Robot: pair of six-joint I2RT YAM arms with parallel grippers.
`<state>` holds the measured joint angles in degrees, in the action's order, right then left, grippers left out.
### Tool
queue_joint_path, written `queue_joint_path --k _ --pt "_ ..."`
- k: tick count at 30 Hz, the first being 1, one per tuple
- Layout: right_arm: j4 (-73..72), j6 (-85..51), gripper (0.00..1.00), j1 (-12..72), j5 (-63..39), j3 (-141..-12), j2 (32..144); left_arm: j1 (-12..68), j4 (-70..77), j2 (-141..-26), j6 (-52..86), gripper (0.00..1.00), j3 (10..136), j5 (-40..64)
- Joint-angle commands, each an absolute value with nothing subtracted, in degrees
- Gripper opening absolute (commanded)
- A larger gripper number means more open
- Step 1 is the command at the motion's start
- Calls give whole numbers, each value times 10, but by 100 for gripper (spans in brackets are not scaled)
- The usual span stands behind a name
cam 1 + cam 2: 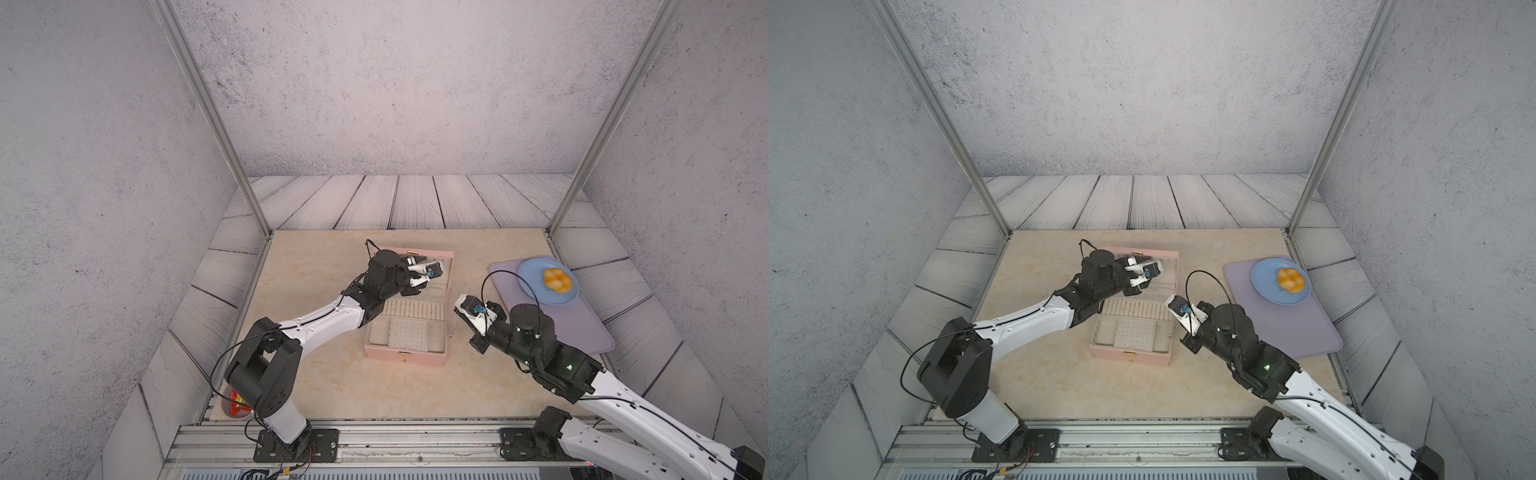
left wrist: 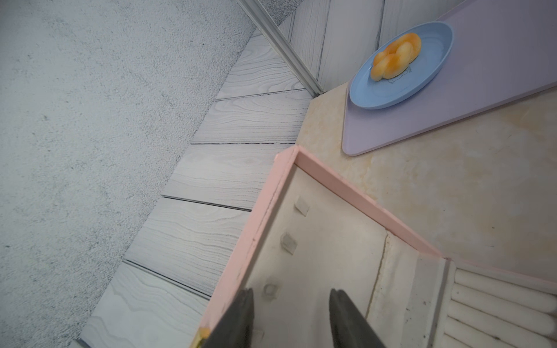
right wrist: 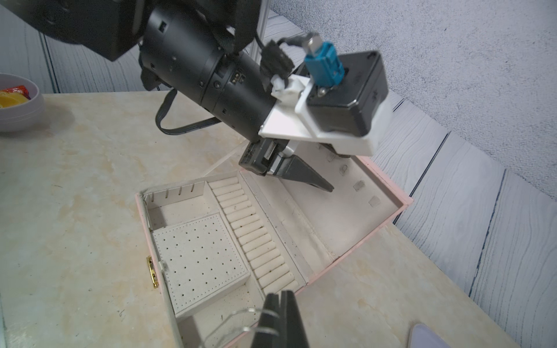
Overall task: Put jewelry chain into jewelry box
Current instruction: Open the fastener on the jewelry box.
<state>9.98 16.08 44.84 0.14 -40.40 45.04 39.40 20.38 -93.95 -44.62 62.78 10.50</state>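
The box [image 1: 405,356] sits mid-frame in both top views, open on the beige marbled surface [image 1: 332,386]. It has smooth pale pink walls, a gold clasp at the front and cream lining. Inside are a row of soft ridged rolls along the back, a flat square panel dotted with small holes, and plain troughs on either side. The lid is tilted back, cream inside, with small clear tabs.

The chain [image 3: 241,312] is a hair-thin silvery strand, looped and blurred in the right wrist view. It is nipped in the clenched right pincer [image 3: 281,295] at the box's right edge; whether it hangs over the rim or just outside I cannot tell.

The left pincer [image 2: 291,292] is released, its dark tapered fingers apart with only lid lining between them. Its arm crosses the box's back-left corner in both top views, hiding part of the lid and rolls.

Right of the box, a smooth lilac mat [image 1: 582,328] with rounded corners carries a round blue plate [image 1: 528,286] holding a glossy braided bun [image 1: 557,279]. At lower left, a pale bowl [image 1: 226,412] of red and yellow wrappers lies half behind the left arm's base.
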Motion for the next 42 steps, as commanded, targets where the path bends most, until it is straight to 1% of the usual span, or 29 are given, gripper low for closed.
queue_joint_path --k 1,14,20,22,25,28,31,38,42 --pt "90 154 0 450 6 -396 439 396 220 -959 -441 47 648 77" --pt "88 152 0 450 3 -395 442 396 218 -973 -442 45 671 97" --pt "89 152 0 450 4 -392 442 396 190 -975 -454 37 675 109" --pt "88 152 0 450 4 -391 442 397 181 -974 -461 33 671 115" --pt "88 151 0 450 5 -390 442 398 183 -970 -476 29 662 116" --pt "88 151 0 450 6 -389 440 400 166 -969 -503 23 656 110" --pt "88 151 0 450 8 -387 439 405 162 -964 -528 20 638 92" --pt "86 150 0 450 7 -386 442 412 133 -961 -562 20 610 64" --pt "86 149 0 450 6 -388 443 415 132 -960 -552 20 610 47"
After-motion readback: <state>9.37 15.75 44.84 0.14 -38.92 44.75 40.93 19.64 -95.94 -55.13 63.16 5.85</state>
